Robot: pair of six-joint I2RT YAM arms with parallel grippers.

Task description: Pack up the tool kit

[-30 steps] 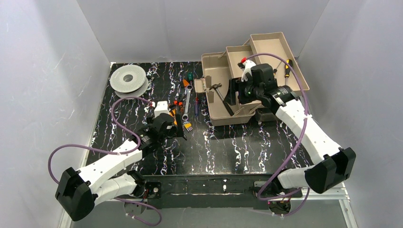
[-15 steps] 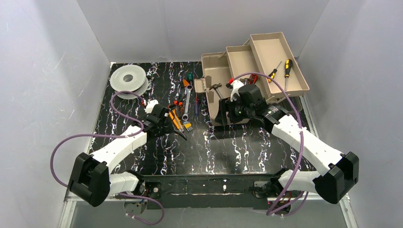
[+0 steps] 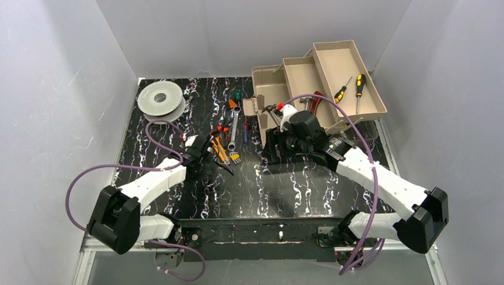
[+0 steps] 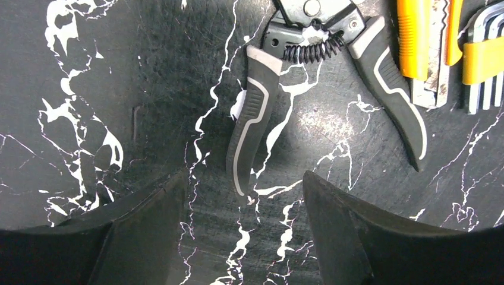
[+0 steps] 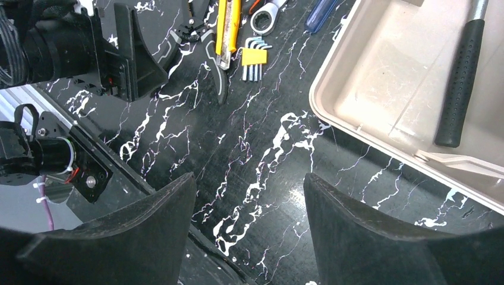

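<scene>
Left wrist: pliers (image 4: 252,119) head cut off; left fingers (image 4: 142,237) spread; right fingers (image 5: 362,237) spread, hammer (image 5: 460,77) head cropped.

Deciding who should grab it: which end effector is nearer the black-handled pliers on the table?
Left. The left end effector is open right at the handles of the pliers; the right end effector is farther off, open, by the near corner of the toolbox.

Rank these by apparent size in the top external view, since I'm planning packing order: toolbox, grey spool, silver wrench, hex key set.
1. toolbox
2. grey spool
3. silver wrench, nearly as long as the spool is wide, but far thinner
4. hex key set
</scene>
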